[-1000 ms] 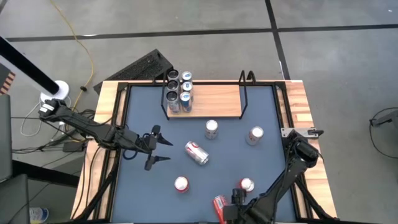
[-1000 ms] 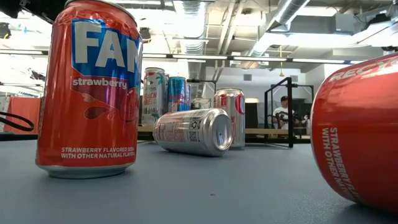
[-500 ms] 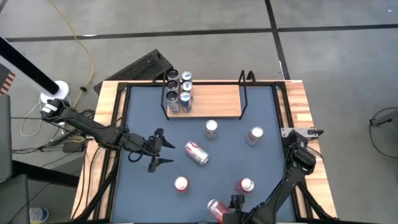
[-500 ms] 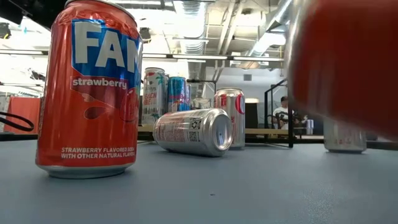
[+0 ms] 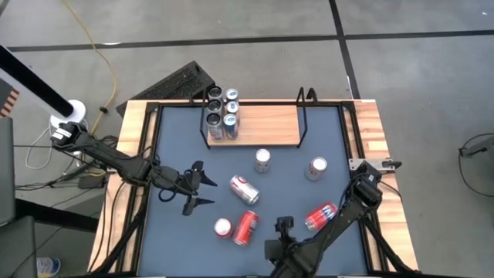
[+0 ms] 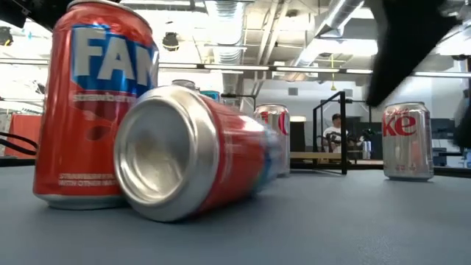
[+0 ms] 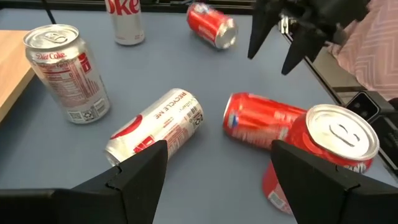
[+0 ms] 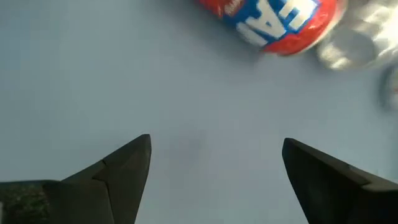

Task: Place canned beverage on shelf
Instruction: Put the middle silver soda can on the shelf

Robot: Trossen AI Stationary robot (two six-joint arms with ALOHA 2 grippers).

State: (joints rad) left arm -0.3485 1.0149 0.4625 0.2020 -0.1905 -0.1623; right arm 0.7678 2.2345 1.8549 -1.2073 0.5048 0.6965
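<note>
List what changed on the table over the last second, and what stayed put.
The right end effector swung from the near edge toward the table's middle, empty and open. Two red cans now lie tipped over: one beside the upright red can, another farther right. The left end effector crept slightly toward the silver lying can, holding nothing. The shelf with its six cans and both upright silver cans stayed.

cans on shelf (image 5: 266, 123): 6 | cans on table (image 5: 363, 123): 6 | grippers: 2

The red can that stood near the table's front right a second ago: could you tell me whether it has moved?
Yes. That red can now lies on its side, tipped toward the table's right rim, with the right claw open beside it.
</note>
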